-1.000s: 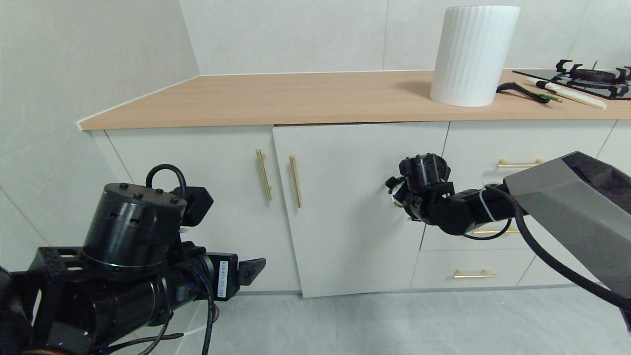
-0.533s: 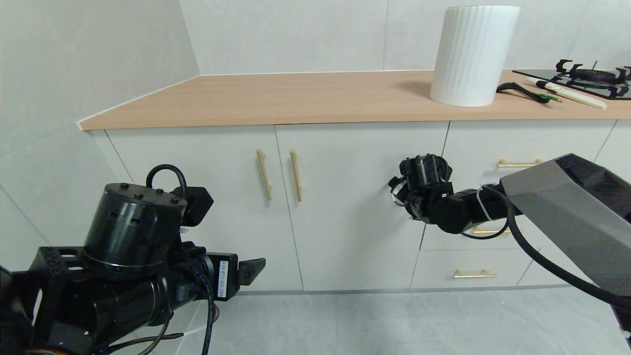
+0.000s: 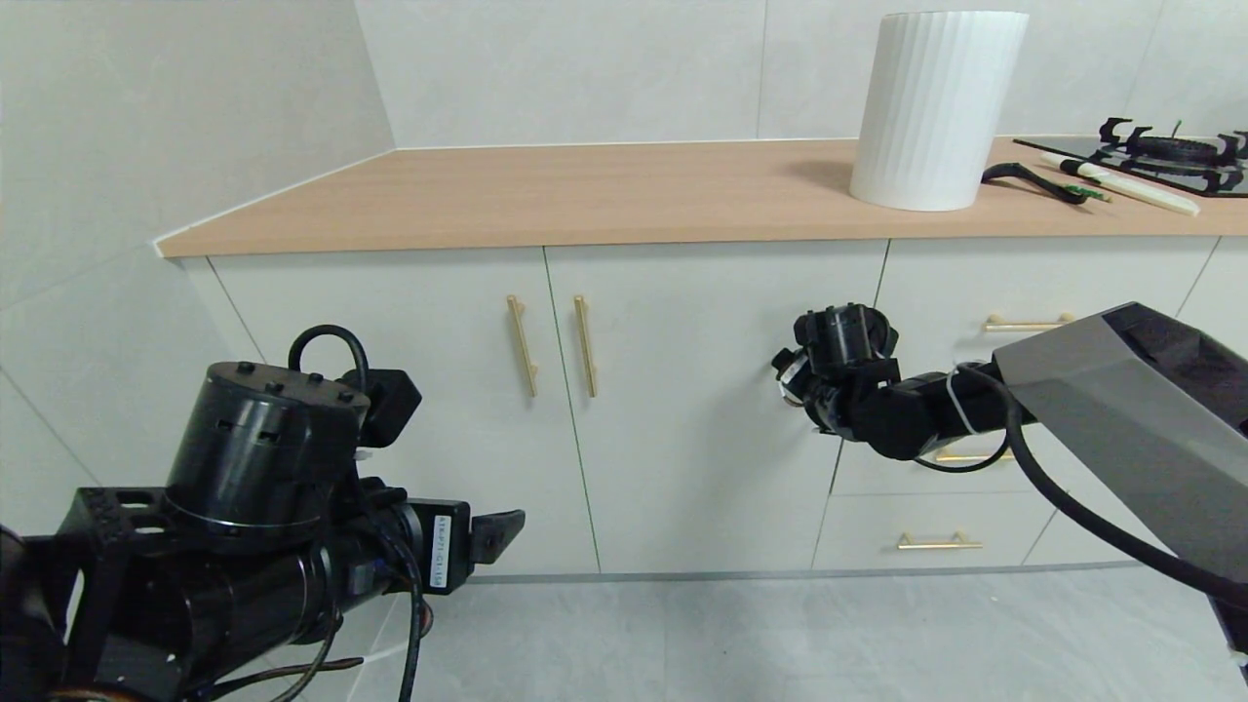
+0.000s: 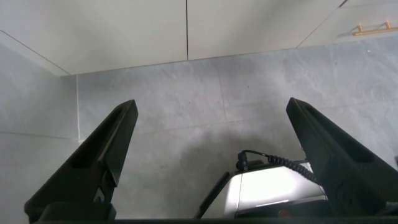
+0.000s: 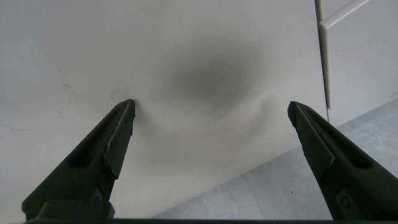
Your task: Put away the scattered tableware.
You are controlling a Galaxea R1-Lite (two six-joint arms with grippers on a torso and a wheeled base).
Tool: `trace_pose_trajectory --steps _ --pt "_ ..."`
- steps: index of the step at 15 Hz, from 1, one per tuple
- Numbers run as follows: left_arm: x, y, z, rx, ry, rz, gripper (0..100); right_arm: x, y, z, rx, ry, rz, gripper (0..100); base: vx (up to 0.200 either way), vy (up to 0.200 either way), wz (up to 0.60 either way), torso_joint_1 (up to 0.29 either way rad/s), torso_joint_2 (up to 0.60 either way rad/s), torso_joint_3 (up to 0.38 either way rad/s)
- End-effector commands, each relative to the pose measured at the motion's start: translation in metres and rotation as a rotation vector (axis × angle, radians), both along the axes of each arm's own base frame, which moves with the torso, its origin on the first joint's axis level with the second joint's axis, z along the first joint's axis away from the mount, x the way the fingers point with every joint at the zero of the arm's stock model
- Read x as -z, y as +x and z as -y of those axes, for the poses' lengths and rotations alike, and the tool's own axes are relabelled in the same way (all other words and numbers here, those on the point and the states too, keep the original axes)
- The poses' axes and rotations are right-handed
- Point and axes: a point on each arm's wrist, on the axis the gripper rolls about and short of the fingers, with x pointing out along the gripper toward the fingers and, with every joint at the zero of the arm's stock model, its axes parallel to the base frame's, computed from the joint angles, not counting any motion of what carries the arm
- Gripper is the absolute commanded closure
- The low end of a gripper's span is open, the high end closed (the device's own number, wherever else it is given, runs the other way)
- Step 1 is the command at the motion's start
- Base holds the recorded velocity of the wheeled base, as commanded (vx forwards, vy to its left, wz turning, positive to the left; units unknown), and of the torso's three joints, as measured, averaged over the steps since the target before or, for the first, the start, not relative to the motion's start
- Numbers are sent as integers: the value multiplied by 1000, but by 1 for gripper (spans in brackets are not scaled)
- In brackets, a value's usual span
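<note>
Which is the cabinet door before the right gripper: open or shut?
Shut: the cabinet door lies flush with the neighbouring door, edges aligned.

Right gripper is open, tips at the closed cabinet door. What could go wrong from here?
1. The right gripper sits at or against the cabinet door; any further push may load the gripper or scuff the panel.
2. A cable loops under that wrist, close to a drawer handle; pulling back could snag it.
3. The utensils lie on the countertop by the stove while the doors are shut, so storage likely needs reopening.
</note>
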Motion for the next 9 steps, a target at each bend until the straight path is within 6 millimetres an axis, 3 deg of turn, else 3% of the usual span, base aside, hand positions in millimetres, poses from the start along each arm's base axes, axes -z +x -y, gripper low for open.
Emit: trace_pose_trajectory --steps 1,5,7,9 --pt "0 0 0 -1 -1 0 0 -3 -1 1 0 3 4 0 0 0 0 0 0 0" --pt "0 0 0 -1 -1 0 0 -31 -55 7 -194 45 -70 0 0 0 0 0 0 0" --pt "0 0 0 -1 -2 2 0 -39 -98 20 -414 14 -118 0 0 0 0 0 0 0" --pt "-1 -1 0 -1 -3 4 0 -48 -110 24 -488 -1 -35 0 0 0 0 0 0 0"
